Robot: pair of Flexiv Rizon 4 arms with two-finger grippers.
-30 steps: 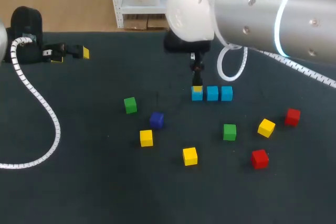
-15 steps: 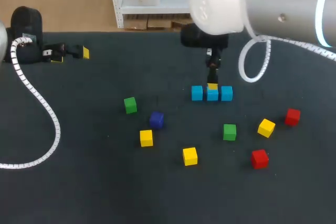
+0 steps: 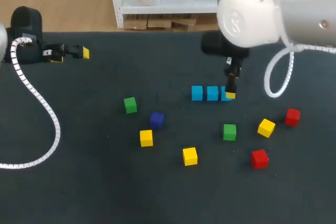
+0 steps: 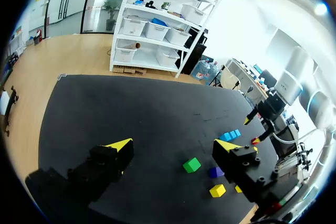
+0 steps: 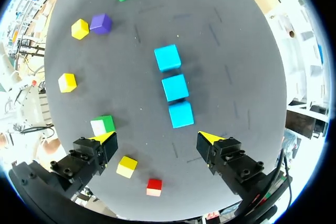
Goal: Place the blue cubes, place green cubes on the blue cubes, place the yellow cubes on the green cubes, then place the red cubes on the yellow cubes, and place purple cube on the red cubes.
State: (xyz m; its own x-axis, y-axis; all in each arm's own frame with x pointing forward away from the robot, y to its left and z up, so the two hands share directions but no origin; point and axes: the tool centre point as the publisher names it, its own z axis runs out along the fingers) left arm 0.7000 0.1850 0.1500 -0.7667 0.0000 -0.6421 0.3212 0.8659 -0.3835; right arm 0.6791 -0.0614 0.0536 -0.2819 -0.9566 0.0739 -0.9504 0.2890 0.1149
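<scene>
Right gripper [image 5: 157, 137], spread and empty, hangs at the right end of the blue cubes [image 5: 174, 87]; the near green cube [image 3: 229, 131], likely light and rigid, suits pinching across opposite faces.

The dark table surface [image 3: 94, 182] looks matt and faintly felt-like — the light-blue cubes [image 3: 212, 93] look smooth, dull plastic.

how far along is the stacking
Done: three blue cubes sit in a row. In hand: nothing; right gripper hangs open by the row's end, left gripper open, away from the cubes. Left: green cubes, yellow cubes, red cubes and purple cube lie loose, unstacked.
</scene>
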